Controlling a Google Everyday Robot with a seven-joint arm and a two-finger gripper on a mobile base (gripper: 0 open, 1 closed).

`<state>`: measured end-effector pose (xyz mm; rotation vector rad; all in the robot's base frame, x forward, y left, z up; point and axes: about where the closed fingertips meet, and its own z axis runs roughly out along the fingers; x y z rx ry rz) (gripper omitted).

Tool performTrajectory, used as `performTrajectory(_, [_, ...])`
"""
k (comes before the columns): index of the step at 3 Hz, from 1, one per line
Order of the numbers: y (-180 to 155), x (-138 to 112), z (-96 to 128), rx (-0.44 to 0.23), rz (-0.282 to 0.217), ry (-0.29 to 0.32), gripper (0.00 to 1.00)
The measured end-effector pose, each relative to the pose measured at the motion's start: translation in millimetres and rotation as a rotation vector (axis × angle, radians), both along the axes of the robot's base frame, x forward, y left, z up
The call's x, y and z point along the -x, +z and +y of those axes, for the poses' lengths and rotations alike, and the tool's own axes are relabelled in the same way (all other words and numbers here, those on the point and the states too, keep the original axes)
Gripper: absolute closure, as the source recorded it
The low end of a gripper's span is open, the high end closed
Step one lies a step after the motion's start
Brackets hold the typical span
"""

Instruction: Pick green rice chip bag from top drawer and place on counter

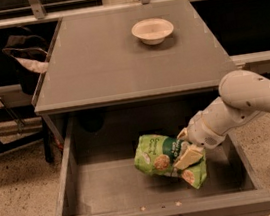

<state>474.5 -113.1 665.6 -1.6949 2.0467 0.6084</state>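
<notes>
Green rice chip bag hangs just above the floor of the open top drawer, a little right of centre and nearer the front wall than the back. Its long axis runs roughly left to right, dipping toward the right end. Your tool comes in from the right on the pale arm and sits at that right end of the bag, gripping it. The rest of the pouch stretches away to the tool's left. The tool is clamped on the bag and already lifting it.

The counter is above and behind the bag, and its front edge overhangs the back of the drawer. I'd judge you need to rise first, then carry backward. A white bowl stands far back on the right.
</notes>
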Motion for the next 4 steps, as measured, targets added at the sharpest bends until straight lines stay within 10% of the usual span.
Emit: performTrajectory(4, [137.5, 5.4, 2.4, -0.167, -0.034, 0.118, 1.00])
